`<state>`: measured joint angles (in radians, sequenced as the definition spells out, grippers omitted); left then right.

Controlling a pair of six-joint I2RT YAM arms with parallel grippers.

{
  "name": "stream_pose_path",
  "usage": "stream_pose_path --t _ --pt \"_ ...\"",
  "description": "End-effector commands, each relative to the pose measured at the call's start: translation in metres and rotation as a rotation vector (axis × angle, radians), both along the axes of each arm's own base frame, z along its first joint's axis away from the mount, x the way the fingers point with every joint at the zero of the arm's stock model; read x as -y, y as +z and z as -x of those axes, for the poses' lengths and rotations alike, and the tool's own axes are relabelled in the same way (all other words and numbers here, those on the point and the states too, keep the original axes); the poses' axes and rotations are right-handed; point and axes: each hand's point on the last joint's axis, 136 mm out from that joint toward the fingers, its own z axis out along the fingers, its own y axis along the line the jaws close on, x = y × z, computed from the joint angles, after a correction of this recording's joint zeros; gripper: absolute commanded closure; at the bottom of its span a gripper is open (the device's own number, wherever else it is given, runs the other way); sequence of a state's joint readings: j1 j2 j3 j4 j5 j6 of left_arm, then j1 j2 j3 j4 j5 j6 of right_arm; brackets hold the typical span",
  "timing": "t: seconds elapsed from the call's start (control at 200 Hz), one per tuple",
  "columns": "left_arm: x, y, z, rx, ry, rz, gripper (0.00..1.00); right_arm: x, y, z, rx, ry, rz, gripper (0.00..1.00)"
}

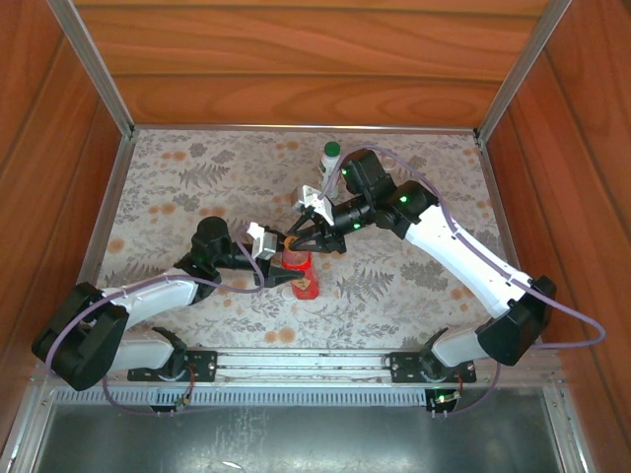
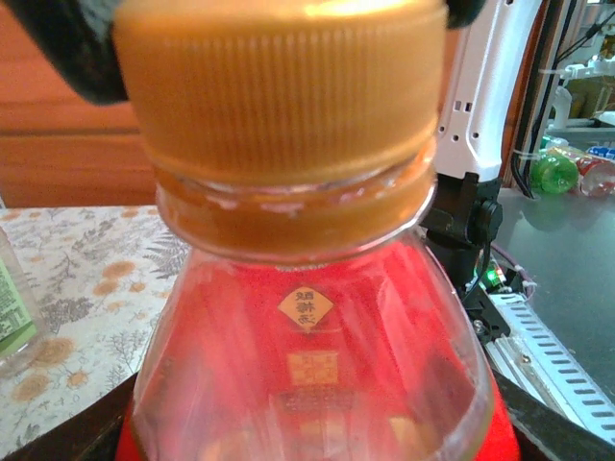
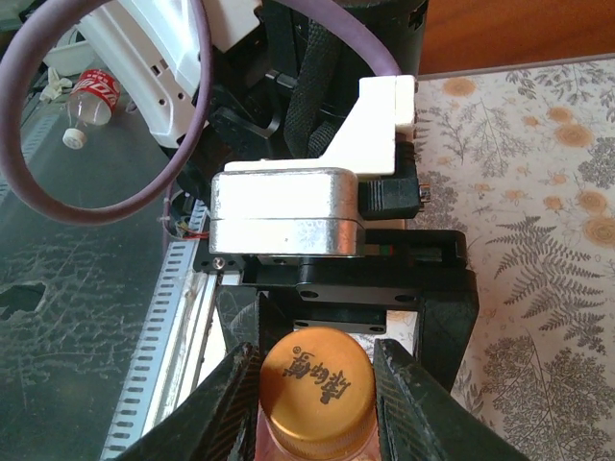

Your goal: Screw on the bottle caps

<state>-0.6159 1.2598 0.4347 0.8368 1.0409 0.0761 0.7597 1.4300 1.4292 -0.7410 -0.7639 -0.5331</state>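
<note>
The red bottle (image 1: 302,276) is held upright above the patterned cloth near the middle. My left gripper (image 1: 281,258) is shut on its body; in the left wrist view the red bottle (image 2: 317,365) and its ribbed orange cap (image 2: 279,86) loom close, with my dark fingers (image 2: 67,437) at the bottom corners. My right gripper (image 1: 302,237) comes in from above and is shut on the orange cap (image 3: 317,389), one finger (image 3: 226,403) on each side. A clear bottle with a white-green label (image 1: 330,160) stands behind, a cap on its neck.
Wooden walls enclose the cloth-covered table (image 1: 177,197) on three sides. A metal rail (image 1: 306,365) runs along the near edge. A bottle with a green label (image 2: 12,307) shows at the left edge of the left wrist view. The left arm's silver camera box (image 3: 288,211) sits just beyond the cap.
</note>
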Motion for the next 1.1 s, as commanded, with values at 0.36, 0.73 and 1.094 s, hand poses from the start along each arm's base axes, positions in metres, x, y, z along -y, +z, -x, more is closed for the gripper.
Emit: stream_pose_path --t 0.36,0.73,1.094 --pt "0.000 0.018 0.005 0.084 -0.023 0.043 0.36 -0.001 -0.004 -0.001 -0.008 0.002 0.020 0.61" --pt "0.000 0.017 0.007 0.083 -0.028 0.041 0.37 -0.013 0.000 0.006 -0.084 0.086 -0.036 0.56" --pt "0.001 0.015 -0.005 0.088 0.036 0.031 0.36 -0.013 -0.005 -0.010 -0.046 -0.017 -0.006 0.79"
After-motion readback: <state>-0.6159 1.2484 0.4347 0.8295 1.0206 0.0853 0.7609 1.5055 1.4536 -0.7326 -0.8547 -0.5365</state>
